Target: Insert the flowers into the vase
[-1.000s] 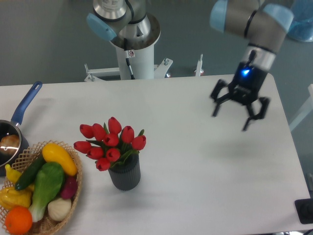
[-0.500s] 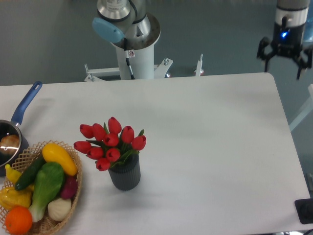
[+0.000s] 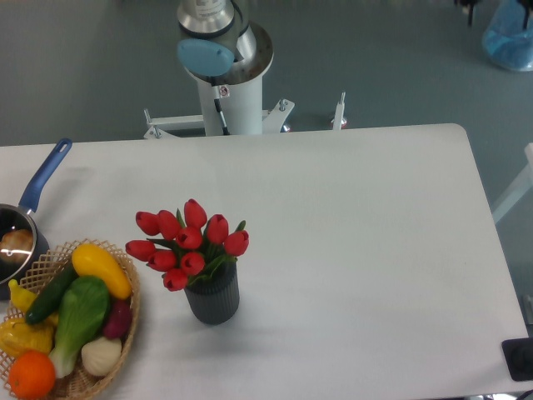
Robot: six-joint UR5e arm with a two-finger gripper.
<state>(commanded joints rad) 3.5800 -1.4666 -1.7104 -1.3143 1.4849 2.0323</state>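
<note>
One camera view: the flowers point(image 3: 188, 242) stand upright in the vase point(image 3: 213, 297) on the white surface point(image 3: 358, 250), just beside a wicker basket point(image 3: 125, 321) of vegetables. The claw is just in sight at the top right edge, and it is open.

You are looking at a white rectangular table point(image 3: 350, 217) with rounded corners, standing on a dull grey-blue floor point(image 3: 83, 75) under soft, even light that casts faint shadows.
</note>
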